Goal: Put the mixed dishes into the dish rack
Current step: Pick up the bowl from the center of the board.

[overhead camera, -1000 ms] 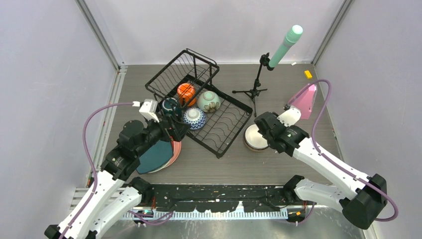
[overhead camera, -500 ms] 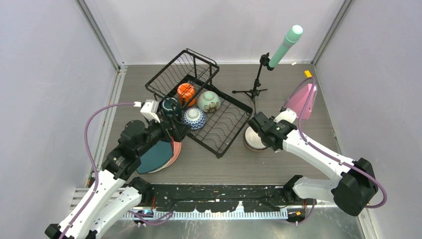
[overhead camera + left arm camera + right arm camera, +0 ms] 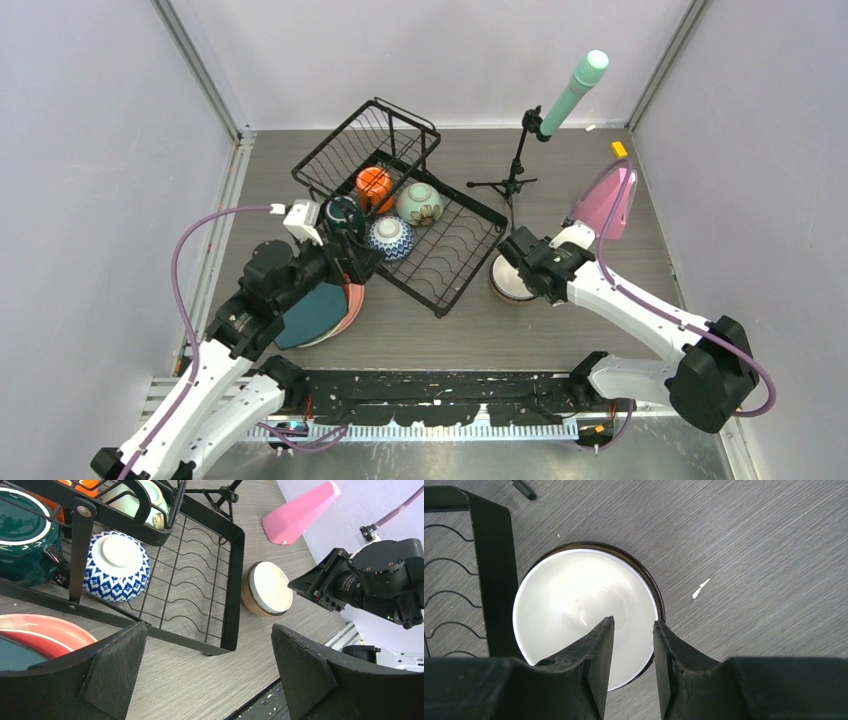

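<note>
While the white-and-tan bowl [image 3: 584, 600] sits mouth-up on the table [image 3: 749, 555], just beside the end rail of the dish rack [image 3: 494, 570], my right tool [image 3: 634, 622] hangs directly above its arm-side rim, jaws partly apart and grasping nothing. The bowl is round, with no long axis, and my right arm is plainly nearer. The rack holds an orange mug [image 3: 373, 183], dark green mug [image 3: 340, 212], mint bowl [image 3: 420, 203] and blue-patterned bowl [image 3: 117, 565]. My left tool [image 3: 207, 630], spread wide and empty, hovers by the stacked plates [image 3: 310, 315].
</note>
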### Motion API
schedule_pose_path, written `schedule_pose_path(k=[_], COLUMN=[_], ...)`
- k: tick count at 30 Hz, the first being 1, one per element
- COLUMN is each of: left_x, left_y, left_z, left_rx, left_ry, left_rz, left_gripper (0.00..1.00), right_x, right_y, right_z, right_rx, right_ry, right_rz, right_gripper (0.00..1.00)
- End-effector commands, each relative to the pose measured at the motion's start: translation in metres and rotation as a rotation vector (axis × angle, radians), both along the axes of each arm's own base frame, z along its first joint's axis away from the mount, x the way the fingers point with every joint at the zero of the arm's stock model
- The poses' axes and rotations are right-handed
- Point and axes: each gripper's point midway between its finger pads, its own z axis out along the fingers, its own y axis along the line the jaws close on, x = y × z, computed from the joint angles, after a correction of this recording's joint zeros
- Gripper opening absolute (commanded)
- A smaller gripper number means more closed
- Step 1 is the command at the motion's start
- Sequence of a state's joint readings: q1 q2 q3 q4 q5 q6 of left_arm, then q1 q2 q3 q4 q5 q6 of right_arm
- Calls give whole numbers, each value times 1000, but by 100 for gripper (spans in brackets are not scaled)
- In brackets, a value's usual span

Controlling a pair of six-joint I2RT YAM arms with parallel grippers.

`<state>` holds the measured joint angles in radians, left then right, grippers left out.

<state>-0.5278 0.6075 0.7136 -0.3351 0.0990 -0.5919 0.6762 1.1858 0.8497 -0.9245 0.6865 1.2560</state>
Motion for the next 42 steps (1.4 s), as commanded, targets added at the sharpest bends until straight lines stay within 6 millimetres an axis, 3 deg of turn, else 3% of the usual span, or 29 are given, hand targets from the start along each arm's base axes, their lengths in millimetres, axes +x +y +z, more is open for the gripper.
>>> schedule_pose_path(k=[1, 30, 42], left_x=[4, 5, 5], left_y=[-5, -7, -8], left_z=[10, 7, 5], left_rx=[-30, -35, -38], left_ry=[-37, -29, -25], left_rz=[-13, -19, -19], left_gripper=[98, 98, 98], right_x=[6, 2, 2], right_y=[-6, -9, -6], right_z=[9, -8, -16], right_rx=[13, -15, -19], right_ry=[-74, -14, 8], right_rz=[-50, -67, -57], right_gripper=[40, 40, 35])
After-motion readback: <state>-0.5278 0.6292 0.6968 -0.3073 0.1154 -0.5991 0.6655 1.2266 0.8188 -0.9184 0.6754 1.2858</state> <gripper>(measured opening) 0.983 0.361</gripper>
